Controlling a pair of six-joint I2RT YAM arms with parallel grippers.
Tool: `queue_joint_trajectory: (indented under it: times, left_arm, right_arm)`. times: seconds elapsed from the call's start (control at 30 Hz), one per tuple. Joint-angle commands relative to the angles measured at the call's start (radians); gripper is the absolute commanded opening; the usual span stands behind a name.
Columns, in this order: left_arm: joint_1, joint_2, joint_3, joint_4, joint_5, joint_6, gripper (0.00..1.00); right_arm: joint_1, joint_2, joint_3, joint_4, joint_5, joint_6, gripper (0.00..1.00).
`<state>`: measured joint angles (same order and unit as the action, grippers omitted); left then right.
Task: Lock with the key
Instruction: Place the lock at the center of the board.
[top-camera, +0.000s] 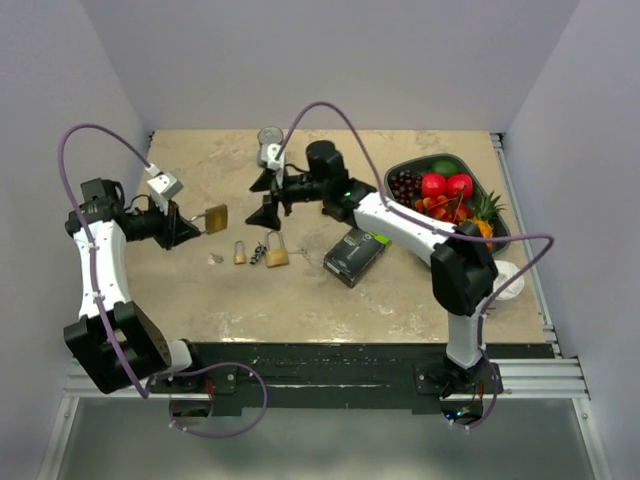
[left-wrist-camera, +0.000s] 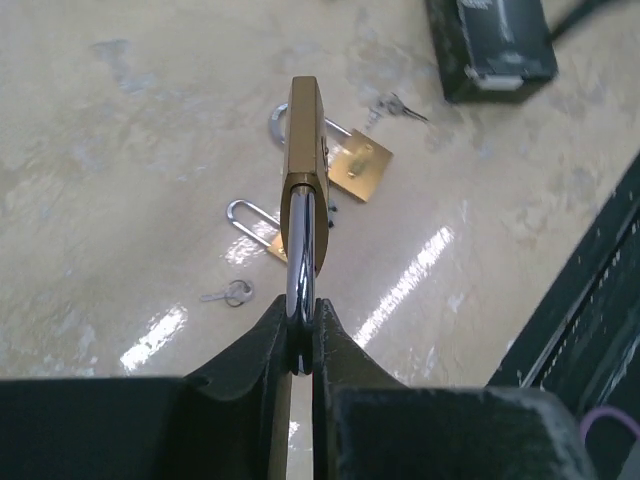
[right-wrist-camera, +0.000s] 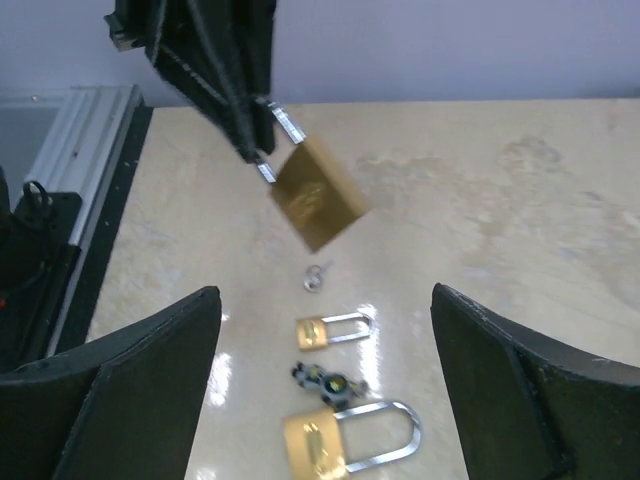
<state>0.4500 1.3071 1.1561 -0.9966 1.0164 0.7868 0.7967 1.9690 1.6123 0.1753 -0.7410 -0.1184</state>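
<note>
My left gripper (top-camera: 192, 226) is shut on the steel shackle of a brass padlock (top-camera: 215, 218) and holds it in the air above the table; the left wrist view shows the shackle pinched between the fingertips (left-wrist-camera: 300, 345). The held padlock also shows in the right wrist view (right-wrist-camera: 318, 194). My right gripper (top-camera: 268, 196) is open and empty, hovering over the table. Below lie a small key (top-camera: 215, 258), a small padlock (top-camera: 240, 252), a bunch of keys (top-camera: 257, 255) and a larger padlock (top-camera: 276, 251). These also show in the right wrist view: key (right-wrist-camera: 316, 277), small padlock (right-wrist-camera: 330, 329), bunch (right-wrist-camera: 328, 380), larger padlock (right-wrist-camera: 340, 445).
A black box (top-camera: 356, 255) lies right of the padlocks. A dark bowl of fruit (top-camera: 445, 195) stands at the back right. A white cup (top-camera: 508, 281) is near the right edge. Another key lies beyond the large padlock (left-wrist-camera: 398, 106).
</note>
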Motion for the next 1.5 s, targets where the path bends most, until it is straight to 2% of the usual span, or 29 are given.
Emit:
queue_joint_trajectory:
  times: [0.0, 0.07, 0.27, 0.47, 0.6, 0.63, 0.73, 0.97, 1.07, 1.17, 1.2, 1.23, 1.27, 1.3, 1.33, 1.37, 1.4, 1.43, 1.47]
  left_arm:
    - [-0.123, 0.018, 0.076, -0.320, 0.148, 0.534, 0.00]
    - [-0.152, -0.003, 0.056, -0.320, 0.157, 0.560, 0.00]
    - [-0.212, 0.011, 0.079, -0.320, 0.205, 0.578, 0.00]
    - [-0.284, 0.012, 0.070, -0.318, 0.211, 0.586, 0.00]
    - [-0.295, 0.012, 0.065, -0.318, 0.217, 0.589, 0.00]
    - [-0.295, 0.009, 0.070, -0.320, 0.212, 0.589, 0.00]
    - [-0.297, 0.007, 0.076, -0.320, 0.199, 0.589, 0.00]
    - [-0.295, 0.014, 0.086, -0.313, 0.200, 0.591, 0.00]
    - [-0.295, 0.017, 0.086, -0.318, 0.192, 0.597, 0.00]
    - [-0.293, 0.015, 0.082, -0.313, 0.185, 0.598, 0.00]
    - [-0.297, 0.015, 0.079, -0.307, 0.183, 0.583, 0.00]
    - [-0.295, 0.015, 0.079, -0.286, 0.185, 0.571, 0.05]
    - [-0.297, 0.015, 0.079, -0.258, 0.185, 0.543, 0.18]
    - [-0.295, 0.011, 0.079, -0.214, 0.183, 0.419, 0.33]
    - [-0.295, 0.008, 0.074, -0.083, 0.171, 0.323, 0.53]
    - [-0.292, 0.000, 0.070, 0.006, 0.154, 0.079, 0.64]
    - [-0.293, -0.009, 0.060, 0.106, 0.128, -0.055, 0.70]
    - [-0.292, -0.035, 0.039, 0.307, 0.040, -0.192, 0.84]
    - [-0.280, -0.045, 0.030, 0.396, -0.001, -0.422, 0.90]
  right_arm:
    - [-0.021, -0.085, -0.040, -0.249, -0.139, -0.288, 0.91]
    - [-0.021, -0.111, -0.041, -0.335, -0.153, -0.378, 0.93]
    - [-0.019, -0.116, -0.034, -0.399, -0.181, -0.391, 0.96]
    - [0.027, -0.092, -0.069, -0.330, -0.176, -0.330, 0.92]
    - [0.047, -0.049, -0.037, -0.290, -0.179, -0.253, 0.76]
    - [0.047, -0.047, -0.037, -0.292, -0.178, -0.251, 0.65]
    - [0.048, -0.050, -0.052, -0.292, -0.169, -0.257, 0.48]
    - [0.045, -0.052, -0.051, -0.321, -0.159, -0.259, 0.30]
    - [0.038, -0.061, -0.058, -0.298, -0.152, -0.231, 0.29]
    - [0.015, -0.070, -0.081, -0.257, -0.155, -0.208, 0.11]
    - [0.012, -0.068, -0.081, -0.251, -0.153, -0.207, 0.00]
    - [0.010, -0.070, -0.078, -0.240, -0.150, -0.201, 0.00]
    - [0.007, -0.068, -0.075, -0.229, -0.150, -0.188, 0.00]
    - [0.007, -0.070, -0.077, -0.189, -0.150, -0.149, 0.00]
    - [0.004, -0.074, -0.081, -0.153, -0.146, -0.118, 0.00]
    - [0.003, -0.085, -0.100, -0.111, -0.127, -0.081, 0.00]
    - [-0.005, -0.088, -0.109, -0.021, -0.117, -0.005, 0.00]
    - [-0.010, -0.093, -0.120, 0.030, -0.097, 0.041, 0.00]
    - [-0.014, -0.097, -0.138, 0.080, -0.060, 0.089, 0.00]
